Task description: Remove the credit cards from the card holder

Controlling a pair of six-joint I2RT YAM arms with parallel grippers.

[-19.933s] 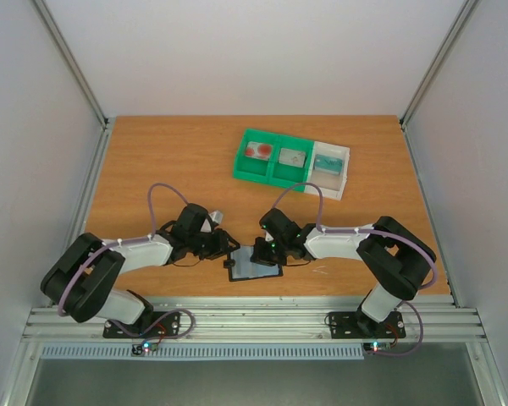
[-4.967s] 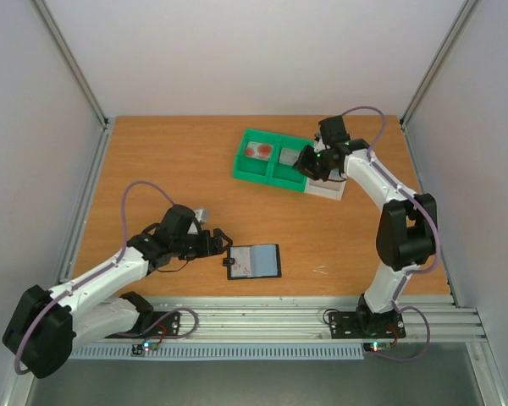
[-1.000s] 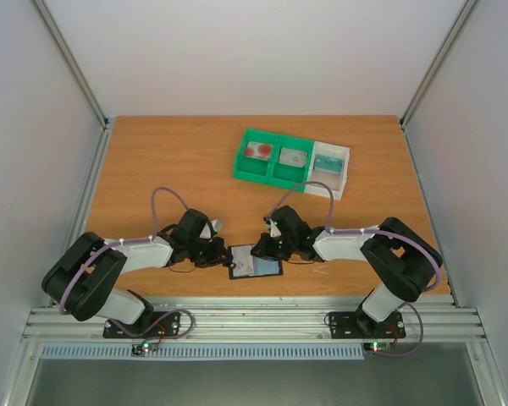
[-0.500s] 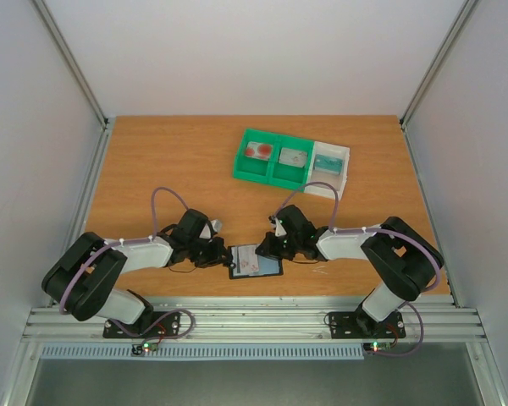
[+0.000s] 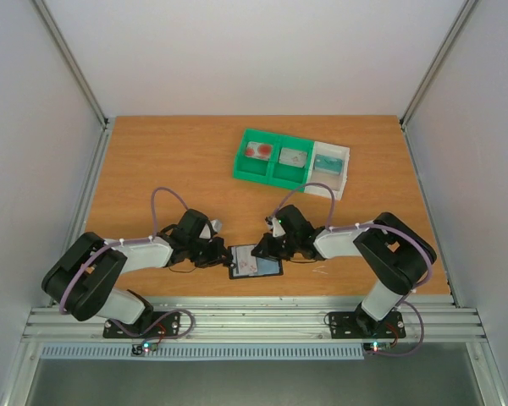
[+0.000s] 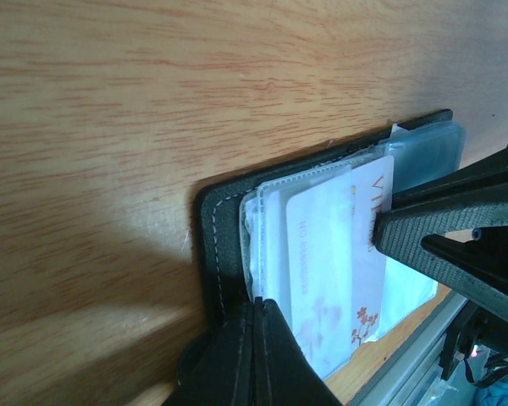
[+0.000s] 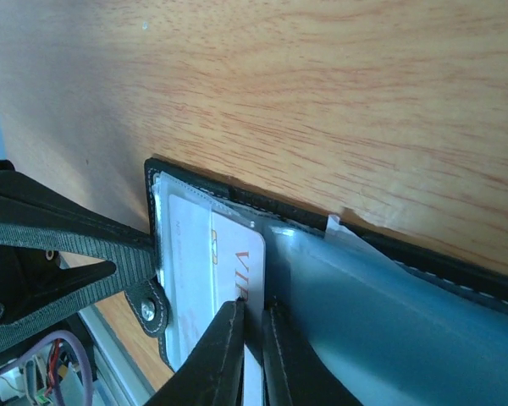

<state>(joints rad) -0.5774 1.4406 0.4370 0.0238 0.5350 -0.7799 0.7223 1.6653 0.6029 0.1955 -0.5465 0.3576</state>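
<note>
In the overhead view, a wooden table (image 5: 169, 161) is seen with both arms bent low over its near edge. At lower left of centre, the left claw (image 5: 223, 255) is pressed to the left edge of an open black wallet (image 5: 258, 269), and the right claw (image 5: 261, 251) is set on the wallet's upper edge. From this height neither claw's opening can be made out.

That is supplied by the wrist views. In the left wrist view, the left claw (image 6: 256, 309) is seen at bottom centre with its fingers shut tight together on the wallet's stitched black rim (image 6: 216, 228). A whitish credit card (image 6: 339, 254) with red marks is shown partly drawn out of a clear sleeve, and one of the right claw's fingers (image 6: 440, 233) is seen against its right edge.

In the right wrist view, the right claw (image 7: 254, 317) is held narrow, with the card's edge (image 7: 237, 254) pinched between its fingers. The wallet's blue-grey pocket (image 7: 372, 304), hardly seen from above, fills the lower right here.

Only the overhead view takes in the upper right of the table: a green tray (image 5: 241, 161) holding a red-marked card (image 5: 258, 151) and a grey card (image 5: 292, 157), and beside it a white tray (image 5: 345, 169) with a teal card (image 5: 326, 162).
</note>
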